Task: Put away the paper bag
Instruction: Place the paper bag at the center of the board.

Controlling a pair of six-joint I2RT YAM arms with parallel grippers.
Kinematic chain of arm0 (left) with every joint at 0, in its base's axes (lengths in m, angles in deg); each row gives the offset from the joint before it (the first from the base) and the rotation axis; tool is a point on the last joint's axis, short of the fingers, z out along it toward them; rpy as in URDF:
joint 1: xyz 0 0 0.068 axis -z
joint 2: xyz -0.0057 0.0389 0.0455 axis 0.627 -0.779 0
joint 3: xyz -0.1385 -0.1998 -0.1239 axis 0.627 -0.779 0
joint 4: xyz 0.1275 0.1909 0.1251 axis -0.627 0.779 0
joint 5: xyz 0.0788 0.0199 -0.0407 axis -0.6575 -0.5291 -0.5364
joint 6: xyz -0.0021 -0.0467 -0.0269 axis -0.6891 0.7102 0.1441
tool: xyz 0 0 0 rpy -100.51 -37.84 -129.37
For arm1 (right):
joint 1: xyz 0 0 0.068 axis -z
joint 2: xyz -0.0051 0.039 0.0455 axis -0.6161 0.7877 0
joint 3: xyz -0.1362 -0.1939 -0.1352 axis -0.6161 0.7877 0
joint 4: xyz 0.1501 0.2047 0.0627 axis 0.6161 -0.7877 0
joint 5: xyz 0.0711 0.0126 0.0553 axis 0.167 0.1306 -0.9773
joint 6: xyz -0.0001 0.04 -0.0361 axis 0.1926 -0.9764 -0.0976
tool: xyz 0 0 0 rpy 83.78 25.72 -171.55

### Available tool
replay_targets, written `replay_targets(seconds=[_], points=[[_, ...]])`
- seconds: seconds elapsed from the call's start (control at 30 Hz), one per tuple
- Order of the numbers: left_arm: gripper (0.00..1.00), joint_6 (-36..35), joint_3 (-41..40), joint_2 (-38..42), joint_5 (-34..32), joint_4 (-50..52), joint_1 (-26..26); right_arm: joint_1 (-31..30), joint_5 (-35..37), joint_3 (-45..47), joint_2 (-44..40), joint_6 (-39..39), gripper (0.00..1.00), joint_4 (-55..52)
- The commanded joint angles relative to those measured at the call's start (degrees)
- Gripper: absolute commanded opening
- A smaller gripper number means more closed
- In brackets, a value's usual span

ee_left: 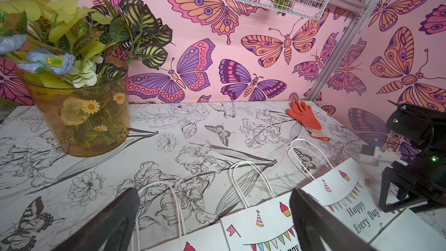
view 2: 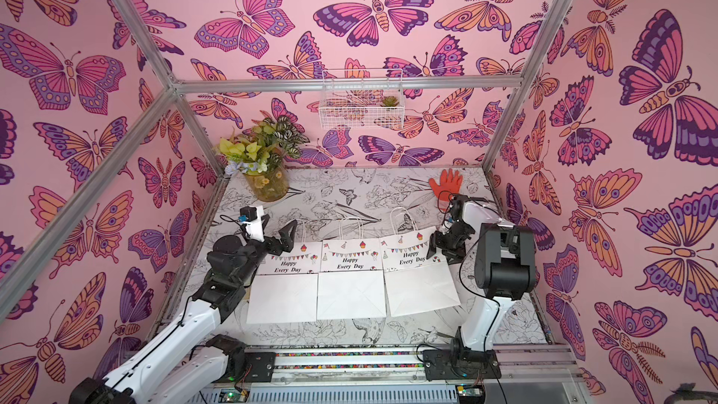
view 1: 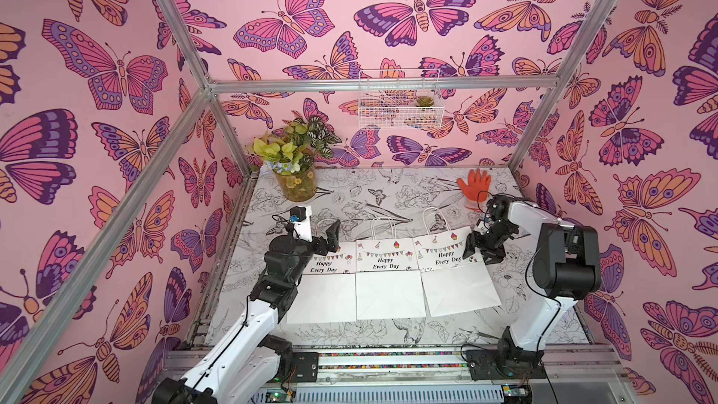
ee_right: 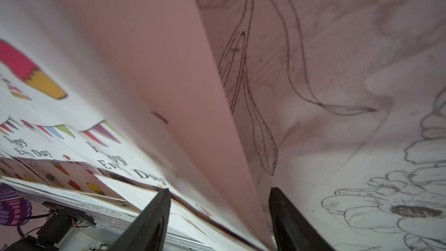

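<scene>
Three flat white paper bags printed "Happy Every Day" lie in a row on the table: the left bag [view 1: 326,293], the middle bag [view 1: 388,289] and the right bag [view 1: 456,285]. In both top views my left gripper [view 1: 320,237] [view 2: 277,231] hovers wide open over the left bag's handles, holding nothing. The left wrist view has its fingers [ee_left: 120,216] spread above the rope handles. My right gripper [view 1: 480,256] [view 2: 443,254] is at the right bag's right edge. Its jaws stand open, with the bag's lifted paper edge [ee_right: 169,68] lying loose between them.
A glass vase of artificial plants [view 1: 297,184] stands at the back left of the table. An orange glove [view 1: 474,184] lies at the back right, behind my right arm. A white wire basket [view 1: 400,104] with a small succulent hangs on the back wall.
</scene>
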Motion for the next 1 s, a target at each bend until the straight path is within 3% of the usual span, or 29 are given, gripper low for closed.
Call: replay_targets(seconds=[0.0,0.2,0.47,0.97], points=[[1.0,0.21,-1.07,0.47,0.47,-1.07,-0.53,0.25,-0.98,-1.51,1.27,-0.01,0.69,-1.41],[1.0,0.19,-1.24,0.54,0.45,-1.09,-0.65,0.26,1.33,-2.88,1.59,0.2,0.72,-1.49],[1.0,0.29,-1.19,0.49,0.56,-1.14,-0.8,0.43,5.97,-2.41,0.67,-0.83,0.88,1.96],[1.0,0.35,-0.84,-0.16,0.66,-1.08,-0.8,0.36,-1.3,1.14,3.77,-0.86,0.89,6.54]])
